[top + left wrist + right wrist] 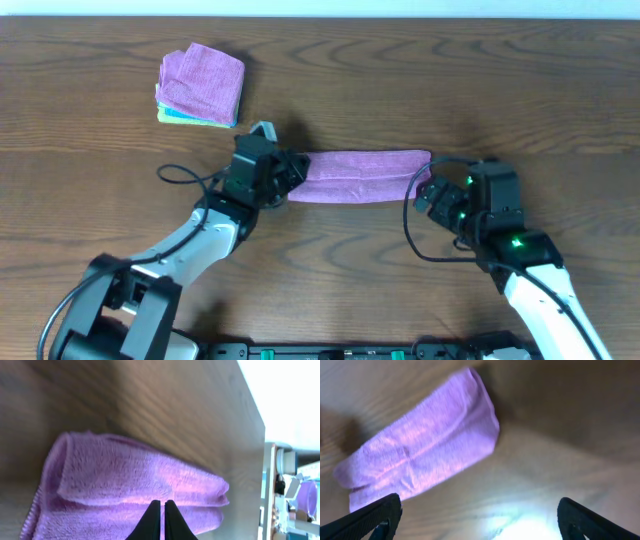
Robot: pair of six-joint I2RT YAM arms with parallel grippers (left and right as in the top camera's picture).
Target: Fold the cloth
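From overhead, the cloth point(360, 175) lies near the middle of the desk point(520, 80) as a long, narrow mauve band, doubled over lengthwise, with the spare pile of cloths point(200, 85) well apart at its ten o'clock. The left pincer point(292, 171) sits at the band's nine o'clock end and the right pincer point(432, 190) at its three o'clock end. I'd judge each arm is posted at one short end so the band can be doubled end to end. In the left wrist view, the left pincer point(162, 510) has its tips together at six o'clock over the cloth point(135, 480). I can't tell whether any fabric is nipped between them. The layers show plump, rolled edges and a fuzzy ribbed nap, so it looks soft and likely to sag when lifted. In the right wrist view, the right pincer point(479, 522) stands wide apart and empty, with the cloth point(420, 455) up at ten o'clock, clear of both fingers point(375, 515), creased slightly along its length.
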